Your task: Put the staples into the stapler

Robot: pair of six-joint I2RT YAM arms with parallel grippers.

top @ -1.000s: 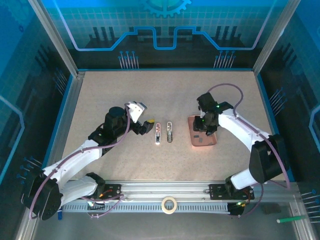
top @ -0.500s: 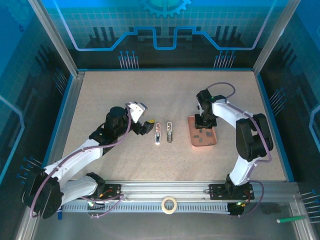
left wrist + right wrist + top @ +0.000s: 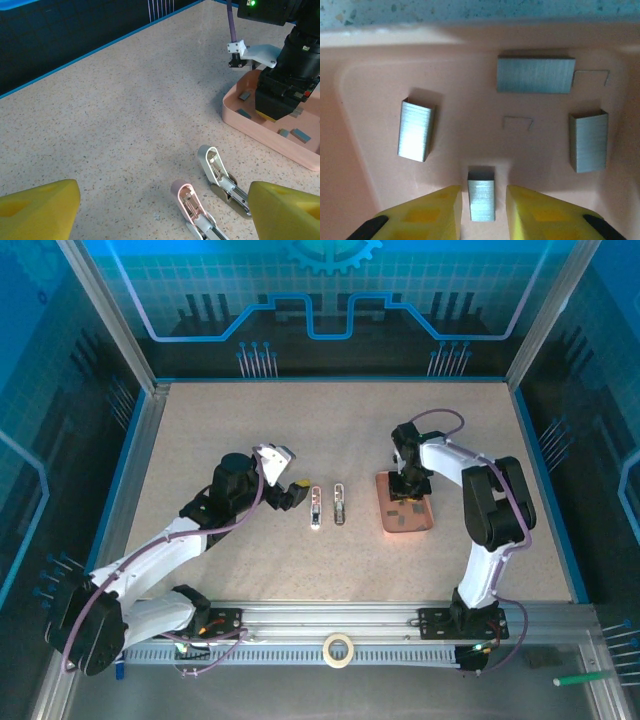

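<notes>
Folded inward since a second ago, my right arm [image 3: 490, 502] held the right pincer [image 3: 483, 202] narrow, astride one strip of staples [image 3: 481, 185] in the tray [image 3: 465, 90]. I saw the left pincer [image 3: 162, 212] wide, with both staplers [image 3: 222, 175] partly cropped.

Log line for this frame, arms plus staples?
step: staple pick | right gripper: open, fingers straddling one staple strip in pink tray | left gripper: open, hovering by two opened staplers
</notes>
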